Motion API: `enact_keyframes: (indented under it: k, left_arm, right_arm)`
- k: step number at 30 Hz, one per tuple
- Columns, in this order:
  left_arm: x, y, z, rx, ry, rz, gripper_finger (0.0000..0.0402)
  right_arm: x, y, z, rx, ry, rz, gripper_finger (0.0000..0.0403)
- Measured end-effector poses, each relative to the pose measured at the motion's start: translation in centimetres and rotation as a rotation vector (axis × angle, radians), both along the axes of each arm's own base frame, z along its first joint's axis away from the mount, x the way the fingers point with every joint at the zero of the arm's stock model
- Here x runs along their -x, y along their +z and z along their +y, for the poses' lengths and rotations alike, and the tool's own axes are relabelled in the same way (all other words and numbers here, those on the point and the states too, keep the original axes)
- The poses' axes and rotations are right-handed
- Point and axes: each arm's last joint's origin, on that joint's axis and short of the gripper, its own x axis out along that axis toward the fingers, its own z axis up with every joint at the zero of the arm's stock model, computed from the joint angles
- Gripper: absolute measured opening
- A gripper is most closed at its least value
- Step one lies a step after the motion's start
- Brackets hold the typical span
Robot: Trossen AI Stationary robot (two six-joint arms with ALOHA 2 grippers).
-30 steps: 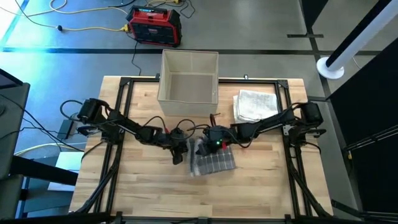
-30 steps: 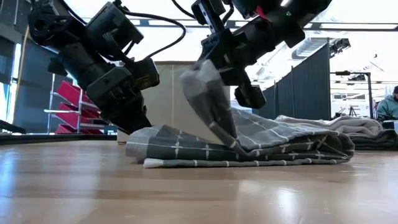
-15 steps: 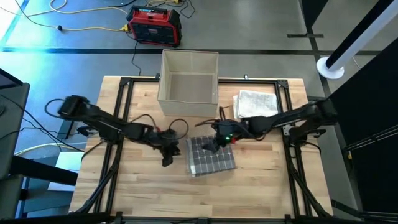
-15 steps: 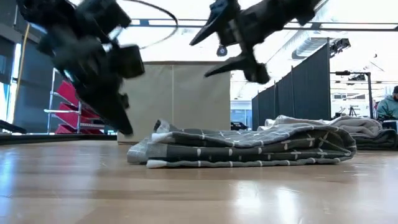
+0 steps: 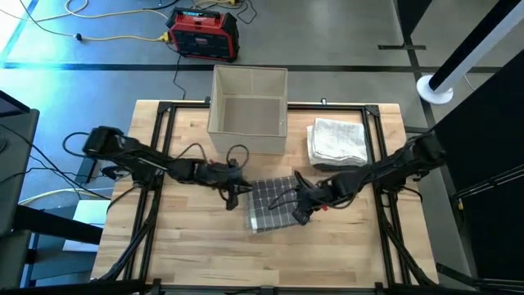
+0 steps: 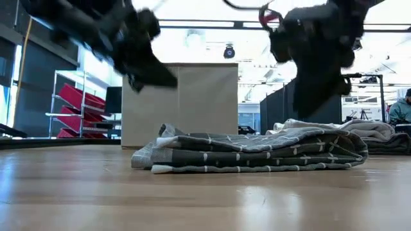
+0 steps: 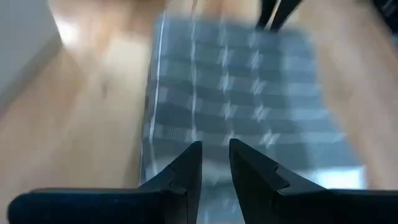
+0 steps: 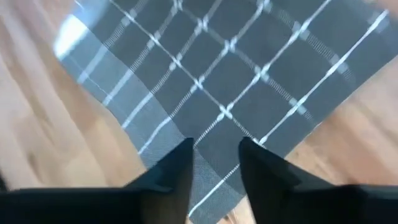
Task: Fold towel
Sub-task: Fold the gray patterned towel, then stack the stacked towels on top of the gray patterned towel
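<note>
The towel [image 5: 274, 204], dark grey with a pale grid, lay folded into a compact flat stack near the middle of the bench [image 5: 188, 246], just in front of the open fabric bin [image 5: 248, 111]. In the low view its layers sat one on another with the edges fairly even, which suggested the folding itself was largely done and what remained was tidying or moving the bundle.

The left gripper [image 5: 242, 190] hung just beside the towel's left edge, above the wood rather than on the cloth. In its wrist view the two fingers [image 7: 186, 174] stood slightly apart with nothing between them, pointing down the length of the towel; it was probably placed there to steady or press that side.

The right gripper [image 5: 300, 206] sat over the towel's right-hand edge. Its wrist view showed a narrow gap between the fingers [image 8: 174, 168] and only cloth lying below them, not pinched, so it held nothing. Judging by its place at the corner, it was lined up either to smooth the fold or to take hold of the edge.

A second, white towel [image 5: 336, 139] lay folded at the far right of the bench, well apart from the work, presumably one already dealt with or waiting its turn.
</note>
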Motion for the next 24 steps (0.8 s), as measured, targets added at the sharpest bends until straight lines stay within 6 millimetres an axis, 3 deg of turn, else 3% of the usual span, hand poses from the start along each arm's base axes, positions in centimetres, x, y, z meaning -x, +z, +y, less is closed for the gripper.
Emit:
enact_keyframes:
  k: [3, 8, 13, 18, 20, 24]
  left_arm:
    - [-0.1, -1.3, -0.1, 0.033, -0.011, 0.062, 0.0074]
    - [0.3, -1.9, 0.0, 0.035, -0.009, 0.131, 0.0074]
    - [0.6, 0.6, 0.1, 0.060, -0.002, 0.036, 0.0074]
    - [1.5, 3.4, 0.2, 0.071, -0.006, -0.061, 0.0074]
    - [1.8, 4.1, 0.2, 0.073, -0.007, -0.080, 0.0074]
    - [2.3, 4.8, 0.0, 0.075, -0.017, -0.091, 0.0074]
  right_arm:
    - [0.0, -0.8, 0.2, 0.012, 0.007, 0.029, 0.0005]
    - [0.1, 0.0, -0.4, -0.050, 0.090, 0.097, 0.0034]
    - [1.3, 5.0, -1.6, -0.018, 0.280, 0.264, 0.0063]
    - [4.1, 9.2, -3.3, 0.283, 0.444, 0.514, 0.0079]
    - [4.9, 9.7, -4.0, 0.370, 0.509, 0.599, 0.0087]
    - [5.6, 8.7, -5.7, 0.234, 0.558, 0.676, 0.0122]
